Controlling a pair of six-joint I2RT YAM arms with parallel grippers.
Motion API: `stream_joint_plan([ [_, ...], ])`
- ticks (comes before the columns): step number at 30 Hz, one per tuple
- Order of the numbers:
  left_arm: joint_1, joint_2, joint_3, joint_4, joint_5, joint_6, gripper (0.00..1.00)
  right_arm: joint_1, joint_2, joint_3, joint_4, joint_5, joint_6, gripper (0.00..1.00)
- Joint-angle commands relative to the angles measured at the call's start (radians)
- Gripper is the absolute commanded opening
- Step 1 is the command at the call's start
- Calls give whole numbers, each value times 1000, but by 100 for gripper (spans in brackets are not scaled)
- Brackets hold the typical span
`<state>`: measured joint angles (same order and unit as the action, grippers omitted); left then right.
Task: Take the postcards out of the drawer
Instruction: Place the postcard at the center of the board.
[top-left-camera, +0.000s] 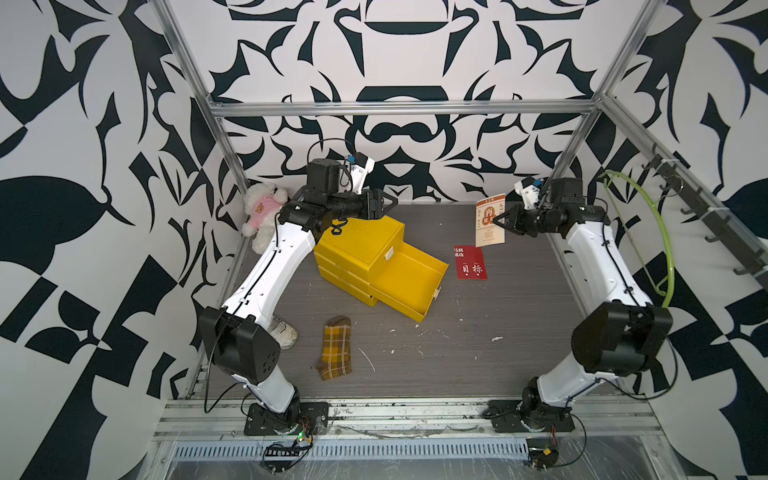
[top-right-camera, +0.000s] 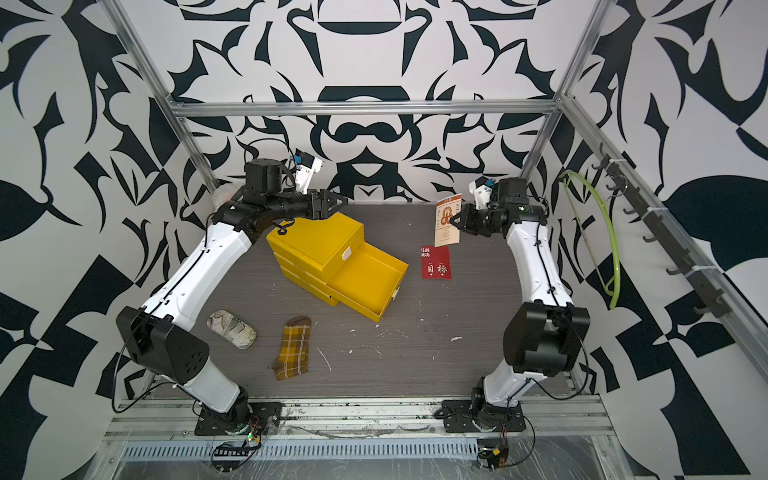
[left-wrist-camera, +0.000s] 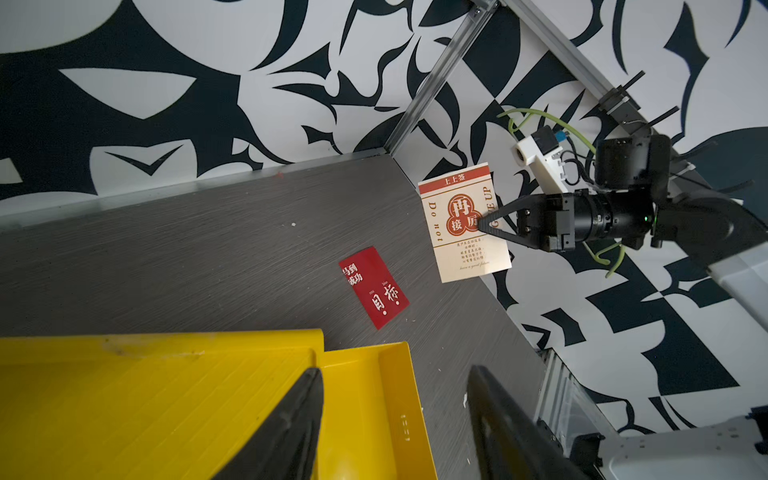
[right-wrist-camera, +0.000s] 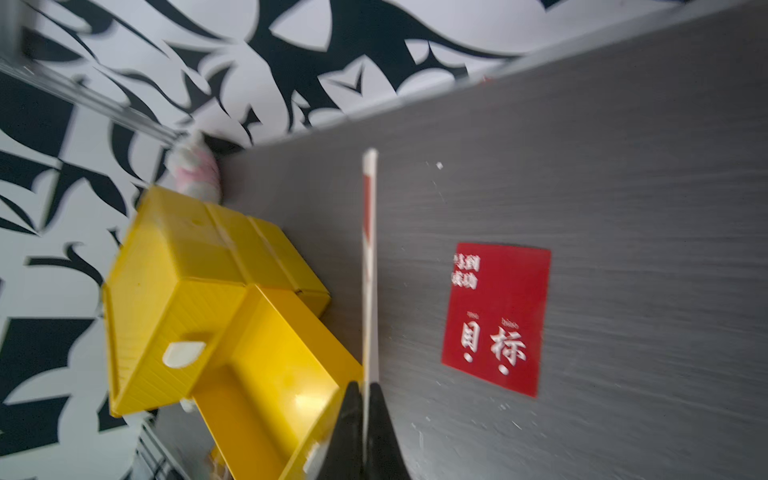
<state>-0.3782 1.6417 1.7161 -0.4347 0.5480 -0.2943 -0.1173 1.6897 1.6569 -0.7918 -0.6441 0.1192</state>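
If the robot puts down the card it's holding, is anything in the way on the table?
Nothing visible. The right gripper holds the cream postcard in the air; below lie only bare table and the red postcard.

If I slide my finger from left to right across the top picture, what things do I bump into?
plush toy → yellow drawer box → red postcard → cream postcard

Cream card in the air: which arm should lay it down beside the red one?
Right. The right gripper is shut on the cream card, close to the red card; the left gripper hangs open and empty over the yellow drawer unit.
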Motion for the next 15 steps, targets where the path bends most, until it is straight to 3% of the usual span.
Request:
stream_joint_plan([
  [1, -1, -13, -29, 7, -30, 27, 61, -4, 111, 104, -218, 100, -171, 0],
  [4, 0, -15, -46, 19, -29, 24, 61, -18, 199, 160, -243, 150, -186, 0],
  [9, 1, -23, -72, 45, -24, 12, 62, -63, 314, 254, -275, 132, -195, 0],
  [15, 16, -17, -95, 63, -25, -6, 63, -88, 393, 280, -274, 159, -186, 0],
])
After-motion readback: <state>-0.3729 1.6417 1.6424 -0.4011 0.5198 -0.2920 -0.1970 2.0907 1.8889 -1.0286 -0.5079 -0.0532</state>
